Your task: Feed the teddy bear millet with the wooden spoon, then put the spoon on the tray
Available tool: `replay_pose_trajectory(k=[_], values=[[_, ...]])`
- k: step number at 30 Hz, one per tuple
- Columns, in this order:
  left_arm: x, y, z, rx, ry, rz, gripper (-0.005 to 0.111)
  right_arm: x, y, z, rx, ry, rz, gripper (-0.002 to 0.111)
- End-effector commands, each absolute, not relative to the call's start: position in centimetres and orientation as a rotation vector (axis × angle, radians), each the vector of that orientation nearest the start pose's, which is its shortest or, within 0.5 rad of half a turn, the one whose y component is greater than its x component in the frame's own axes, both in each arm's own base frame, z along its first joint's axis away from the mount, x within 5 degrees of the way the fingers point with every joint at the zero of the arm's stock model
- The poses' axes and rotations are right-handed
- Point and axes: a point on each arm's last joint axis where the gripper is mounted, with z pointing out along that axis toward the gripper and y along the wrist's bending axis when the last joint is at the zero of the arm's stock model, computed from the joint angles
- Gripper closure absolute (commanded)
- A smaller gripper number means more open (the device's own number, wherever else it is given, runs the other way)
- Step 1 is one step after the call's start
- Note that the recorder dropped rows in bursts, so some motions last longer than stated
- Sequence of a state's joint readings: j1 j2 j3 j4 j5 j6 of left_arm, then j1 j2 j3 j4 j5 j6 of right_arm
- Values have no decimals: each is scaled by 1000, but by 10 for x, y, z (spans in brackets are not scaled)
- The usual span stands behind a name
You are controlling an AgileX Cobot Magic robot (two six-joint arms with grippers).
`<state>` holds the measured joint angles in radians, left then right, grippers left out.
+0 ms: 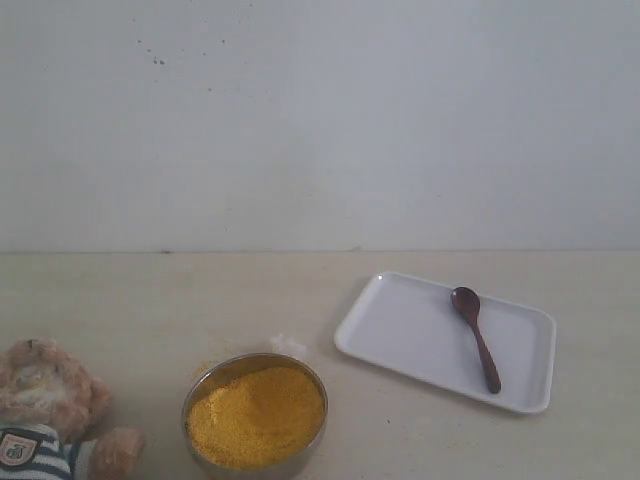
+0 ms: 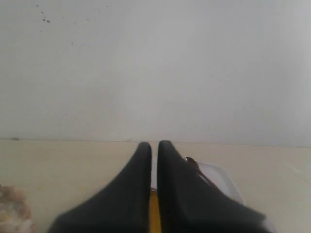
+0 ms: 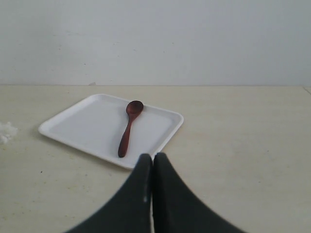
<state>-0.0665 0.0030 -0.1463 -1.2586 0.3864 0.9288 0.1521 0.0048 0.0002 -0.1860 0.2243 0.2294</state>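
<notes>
On tray (image 1: 400,330) wooden spoon (image 1: 475,338) laid flat, prob. staged for pickup; left gripper (image 2: 154,148) & right gripper (image 3: 153,158) closed tight, nothing held.

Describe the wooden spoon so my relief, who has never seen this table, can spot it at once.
On the pale table, look toward the right of the exterior view for the flat white tray. The wooden spoon lies on it, oval end toward the back wall. It is the only dark reddish-brown thing in sight, thin and small.

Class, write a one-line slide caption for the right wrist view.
Right claw shut and empty, pointing toward the wooden spoon lying inside the tray.
</notes>
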Motion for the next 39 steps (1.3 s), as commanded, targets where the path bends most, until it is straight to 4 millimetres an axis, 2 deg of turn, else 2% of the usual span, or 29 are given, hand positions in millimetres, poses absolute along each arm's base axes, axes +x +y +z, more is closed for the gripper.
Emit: replay_pose_trajectory(k=[1, 5, 9, 14, 39], values=[[45, -29, 235, 145, 1534, -412, 103, 56, 5, 194, -60, 1696, 110, 108], [51, -19, 215, 4, 1638, -363, 103, 56, 5, 194, -60, 1696, 110, 108], [56, -9, 202, -78, 1616, -266, 103, 56, 5, 194, -60, 1695, 110, 108], [56, -4, 211, -60, 1511, -181, 103, 56, 5, 194, -60, 1695, 110, 108], [56, -4, 211, -48, 1515, -169, 103, 56, 5, 194, -60, 1695, 110, 108]])
